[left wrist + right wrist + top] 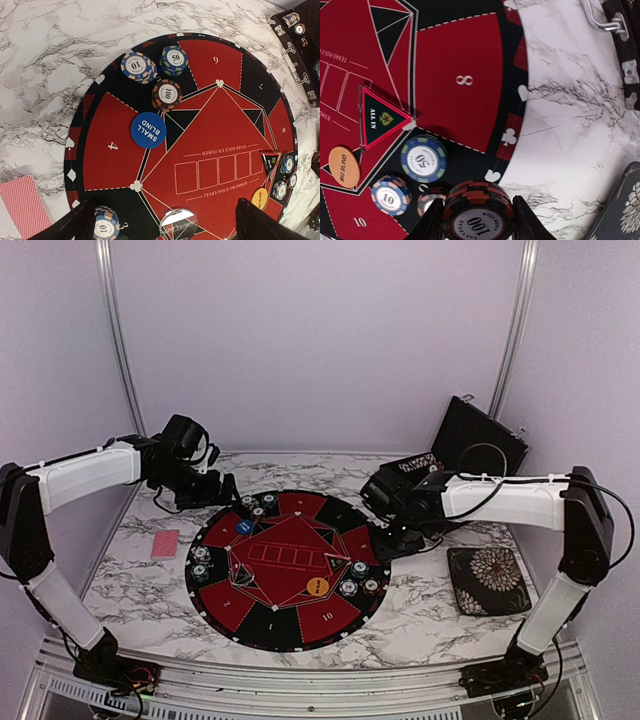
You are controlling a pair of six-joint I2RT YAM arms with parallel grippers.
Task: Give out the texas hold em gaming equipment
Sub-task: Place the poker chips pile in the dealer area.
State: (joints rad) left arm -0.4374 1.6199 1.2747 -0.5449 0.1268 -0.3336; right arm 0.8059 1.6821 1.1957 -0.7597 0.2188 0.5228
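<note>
A round red-and-black poker mat (288,570) lies in the middle of the marble table. My right gripper (479,216) is shut on a stack of black-and-orange 100 chips (479,197), held just above the mat's right rim. Beside it stand a 50 stack (423,158) and a 10 stack (390,195), with the orange big blind button (344,166) further in. My left gripper (165,222) hangs open and empty over the mat's far left part. Below it are three chip stacks (166,94), the blue small blind button (148,130) and a clear disc (178,220). Pink-red-backed cards (165,543) lie left of the mat.
A black hinged case (470,445) stands open at the back right, just behind the right arm. A dark flower-patterned tray (487,580) sits right of the mat. A triangular all-in marker (380,118) rests on the mat. Another 10 stack (106,226) sits by the left finger.
</note>
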